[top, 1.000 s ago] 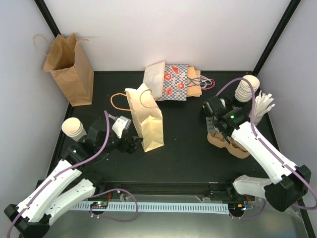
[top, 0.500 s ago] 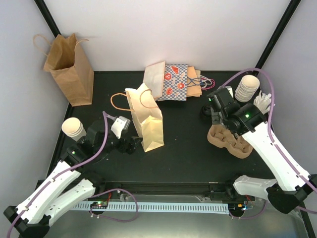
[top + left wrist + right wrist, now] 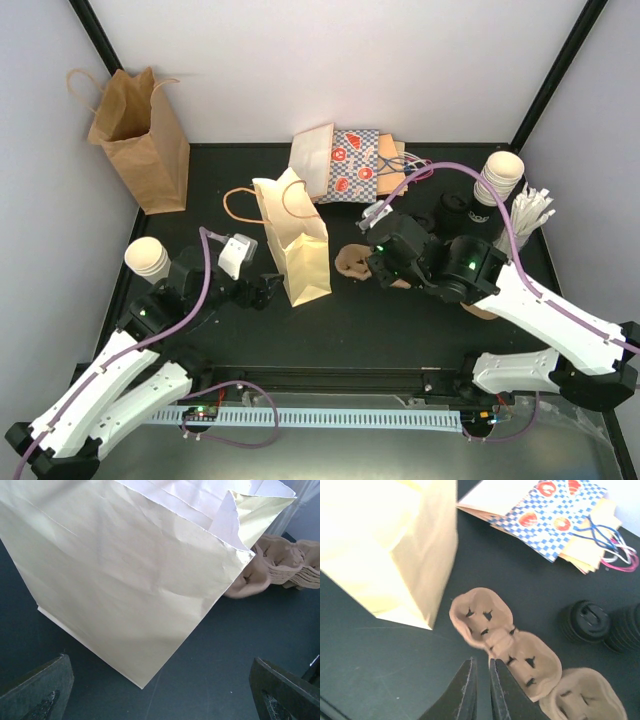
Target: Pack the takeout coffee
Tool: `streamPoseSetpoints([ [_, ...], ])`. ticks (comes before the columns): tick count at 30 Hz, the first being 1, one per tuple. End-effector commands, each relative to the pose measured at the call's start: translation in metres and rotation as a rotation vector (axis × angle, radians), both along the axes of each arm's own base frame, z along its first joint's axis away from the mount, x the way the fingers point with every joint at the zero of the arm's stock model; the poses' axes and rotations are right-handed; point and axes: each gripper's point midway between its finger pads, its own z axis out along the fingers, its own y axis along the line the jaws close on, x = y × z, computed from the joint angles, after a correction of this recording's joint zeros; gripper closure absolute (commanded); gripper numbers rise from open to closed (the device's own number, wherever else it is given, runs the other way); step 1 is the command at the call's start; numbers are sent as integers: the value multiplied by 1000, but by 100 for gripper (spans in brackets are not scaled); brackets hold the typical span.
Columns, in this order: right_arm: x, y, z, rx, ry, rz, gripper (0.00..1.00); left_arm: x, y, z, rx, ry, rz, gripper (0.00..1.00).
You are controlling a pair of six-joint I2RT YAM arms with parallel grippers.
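The takeout coffee cups stand in two white stacks, one at the left (image 3: 148,258) and one at the back right (image 3: 499,177). An upright cream handled bag (image 3: 296,245) (image 3: 125,580) (image 3: 385,545) stands in the middle. My right gripper (image 3: 373,264) (image 3: 481,661) is shut on the edge of a brown pulp cup carrier (image 3: 352,261) (image 3: 505,640) (image 3: 280,565), just right of the bag. My left gripper (image 3: 262,291) (image 3: 160,700) stays open at the bag's lower left side, with nothing between its fingers. No cup shows in either wrist view.
More brown carriers (image 3: 582,700) lie right of the held one. Black lids (image 3: 455,210) (image 3: 585,622) and a bundle of white sticks (image 3: 530,212) sit at the right. Patterned bags (image 3: 350,165) lie flat at the back, and a brown bag (image 3: 140,140) stands back left.
My right arm has swung left from the carrier stack toward the cream bag, bringing one carrier along. The left arm has barely moved.
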Motion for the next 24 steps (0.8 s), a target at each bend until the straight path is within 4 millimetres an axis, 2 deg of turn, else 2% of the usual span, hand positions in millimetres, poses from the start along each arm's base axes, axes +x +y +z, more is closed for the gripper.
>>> streamPoseSetpoints([
  [1, -5, 30, 8, 78, -17, 103, 88, 3, 3, 4, 1, -20, 20, 1],
  [3, -3, 27, 4, 67, -15, 83, 85, 3, 2, 3, 3, -17, 19, 1],
  [7, 5, 7, -6, 21, -26, -37, 74, 3, 2, 2, 7, -14, 19, 1],
  [11, 4, -1, -24, 29, 24, -84, 72, 4, 2, 1, 9, -13, 19, 1],
  [14, 5, -7, -39, 64, 73, -116, 65, 4, 2, 1, 8, -14, 20, 1],
  [15, 6, -10, -46, 76, 95, -135, 58, 4, 2, 2, 8, -14, 20, 1],
  [17, 11, -21, -58, 106, 127, -194, 34, 4, 2, 2, 8, -15, 20, 1],
  [18, 17, -32, -65, 119, 138, -246, 28, 3, 2, 2, 7, -14, 19, 1],
  [21, 28, -52, -84, 200, 196, -332, 28, 3, 2, 2, 7, -13, 18, 1],
  [24, 35, -62, -100, 299, 248, -374, 31, 3, 2, 2, 6, -15, 17, 1],
])
